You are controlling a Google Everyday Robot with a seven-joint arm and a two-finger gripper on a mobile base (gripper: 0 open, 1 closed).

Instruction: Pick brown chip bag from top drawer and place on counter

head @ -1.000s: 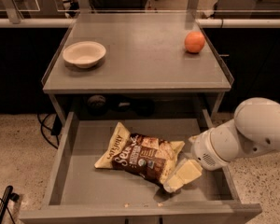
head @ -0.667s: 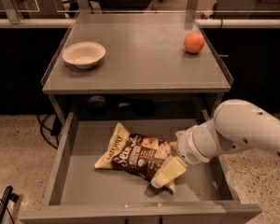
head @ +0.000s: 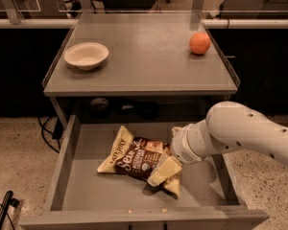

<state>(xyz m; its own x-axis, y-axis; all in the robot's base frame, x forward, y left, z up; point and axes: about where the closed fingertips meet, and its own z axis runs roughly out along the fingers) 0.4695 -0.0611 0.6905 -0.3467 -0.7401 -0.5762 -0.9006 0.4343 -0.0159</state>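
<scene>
Your hand sits low in the top drawer, at the right end of the brown chip bag. The white arm comes in over the drawer's right wall and fills that side. The drawer's left part and front strip lie bare. The desk overhangs the back of the drawer, so headroom is low there; the front part is open above. On the desk, a bowl stands near the left rim and an orange near the right rim, well apart, with a wide bare middle between them.
</scene>
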